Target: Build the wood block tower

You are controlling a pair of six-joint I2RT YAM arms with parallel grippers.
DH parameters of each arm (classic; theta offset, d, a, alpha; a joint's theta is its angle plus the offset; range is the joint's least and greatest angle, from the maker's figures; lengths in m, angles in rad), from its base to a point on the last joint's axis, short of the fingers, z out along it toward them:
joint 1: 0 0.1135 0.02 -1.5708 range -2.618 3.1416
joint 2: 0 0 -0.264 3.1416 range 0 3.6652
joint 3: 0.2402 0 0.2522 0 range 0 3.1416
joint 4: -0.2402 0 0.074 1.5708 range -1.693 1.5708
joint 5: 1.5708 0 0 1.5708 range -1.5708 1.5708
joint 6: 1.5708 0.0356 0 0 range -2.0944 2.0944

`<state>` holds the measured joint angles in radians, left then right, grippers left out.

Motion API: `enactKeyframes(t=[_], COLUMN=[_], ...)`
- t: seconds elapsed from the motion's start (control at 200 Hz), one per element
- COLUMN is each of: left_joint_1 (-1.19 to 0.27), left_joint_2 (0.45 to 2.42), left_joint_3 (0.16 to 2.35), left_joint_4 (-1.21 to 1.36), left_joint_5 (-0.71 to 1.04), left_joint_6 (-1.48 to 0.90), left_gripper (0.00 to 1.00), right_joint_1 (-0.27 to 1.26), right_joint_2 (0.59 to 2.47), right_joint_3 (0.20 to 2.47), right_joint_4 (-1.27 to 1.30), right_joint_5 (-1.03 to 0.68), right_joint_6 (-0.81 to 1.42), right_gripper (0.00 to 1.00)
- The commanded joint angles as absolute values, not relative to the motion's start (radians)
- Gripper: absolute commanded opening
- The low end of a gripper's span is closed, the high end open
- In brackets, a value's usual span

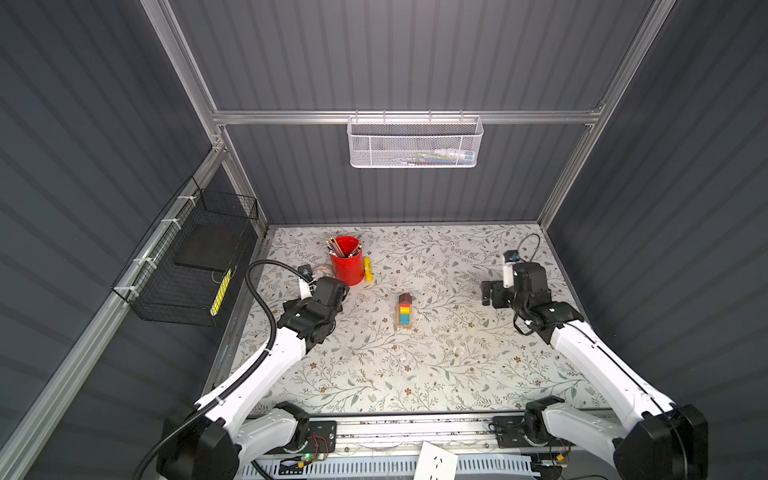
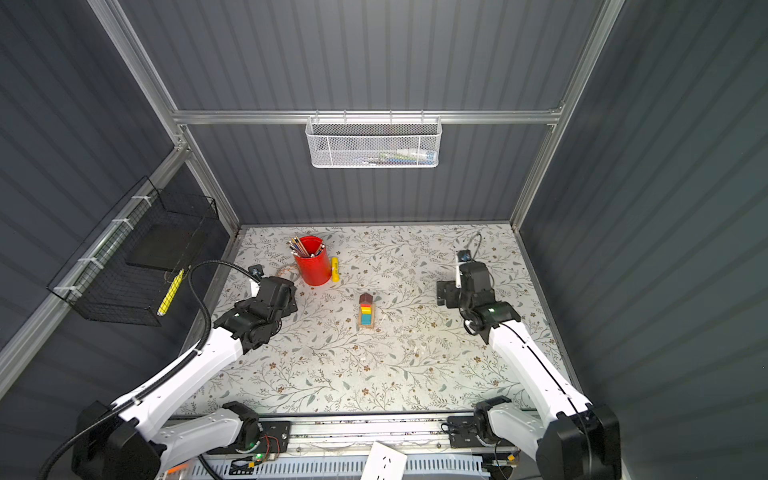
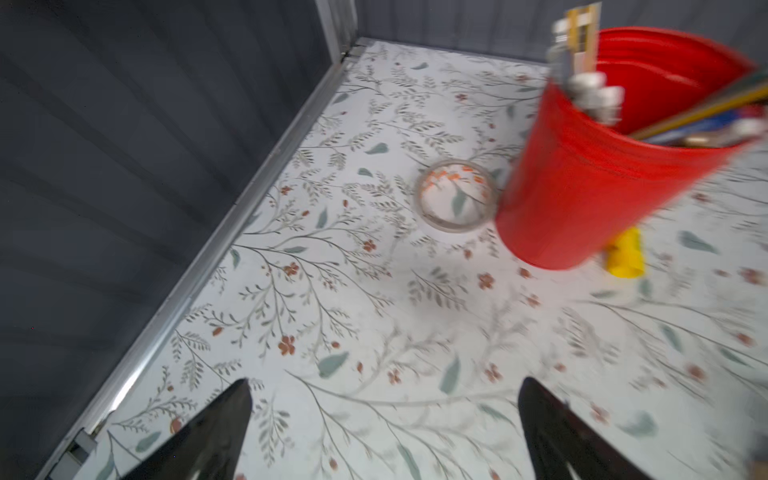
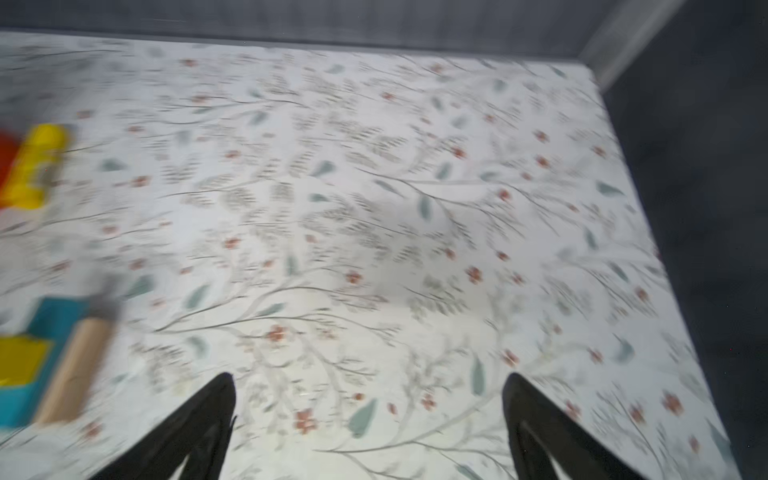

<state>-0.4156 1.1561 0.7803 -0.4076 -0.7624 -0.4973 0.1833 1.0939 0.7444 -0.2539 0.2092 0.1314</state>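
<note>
We judged the build done or v. nearly so. The wood block tower (image 1: 404, 311) stood near the table's ctr: tan plank at the base, then blue, yellow and red pieces, w/ the dark brown peaked piece (image 1: 405, 297) on top. We saw no loose blocks anywhere on the table, so prob nothing was left to add, though the stack's far side was hidden from us.

The left gripper (image 3: 385, 384) had its fingers wide apart w/ nothing btw them, over bare cover near the red pencil cup (image 3: 602, 166). The right gripper (image 4: 370, 378) was likewise: fingers apart, empty, well apart from the tower. The tower's blurred blue, yellow and tan edge showed at the side of the right wrist view.

Surface: a flat table under a pale floral-print cover (image 1: 436, 365). A yellow stick (image 1: 368, 269) lay just beside the cup and a clear tape ring (image 3: 455, 195) lay on its other side.

Room: dark grey ribbed walls and an aluminium frame. A white mesh basket (image 1: 415, 141) hung on the back rail and a black wire basket (image 1: 187, 266) on the left wall.
</note>
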Motion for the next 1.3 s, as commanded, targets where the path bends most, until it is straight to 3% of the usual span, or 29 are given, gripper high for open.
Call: enactKeyframes(t=[0.0,0.19,0.28,0.47,0.5,0.56,0.62,0.695,1.296], left_joint_1=[-0.286,-0.222,-0.216,-0.181,-0.181,-0.181,-0.158,-0.091,-0.095], left_joint_2=[1.225,1.437,1.538,1.707,1.736,1.722,1.723,1.705,1.719], left_joint_3=[0.651,0.466,0.38,0.322,0.322,0.359,0.449,0.461,0.461], left_joint_4=[0.017,0.618,0.931,1.22,1.251,1.136,0.969,0.904,0.936], left_joint_5=[-0.779,-0.682,-0.6,-0.417,-0.404,-0.415,-0.441,-0.366,-0.359], left_joint_6=[-0.29,-0.055,0.026,0.073,0.086,0.067,0.025,-0.041,-0.021], left_gripper=[1.0,1.0,1.0,1.0,1.0,1.0,1.0,1.0,1.0], right_joint_1=[0.072,-0.023,-0.029,-0.052,-0.052,-0.056,-0.059,-0.059,-0.056], right_joint_2=[1.111,1.276,1.303,1.478,1.47,1.437,1.469,1.448,1.457], right_joint_3=[0.612,0.416,0.403,0.269,0.272,0.345,0.316,0.329,0.317], right_joint_4=[0.028,0.525,0.66,1.125,1.089,0.892,1.01,0.947,0.991], right_joint_5=[0.369,0.322,0.2,0.002,0.002,0.061,0.071,0.074,0.073], right_joint_6=[0.255,0.157,0.098,0.04,0.041,0.072,0.07,0.073,0.071], right_gripper=[0.99,0.99,0.99,0.99,0.99,0.99,0.99,0.99,0.99])
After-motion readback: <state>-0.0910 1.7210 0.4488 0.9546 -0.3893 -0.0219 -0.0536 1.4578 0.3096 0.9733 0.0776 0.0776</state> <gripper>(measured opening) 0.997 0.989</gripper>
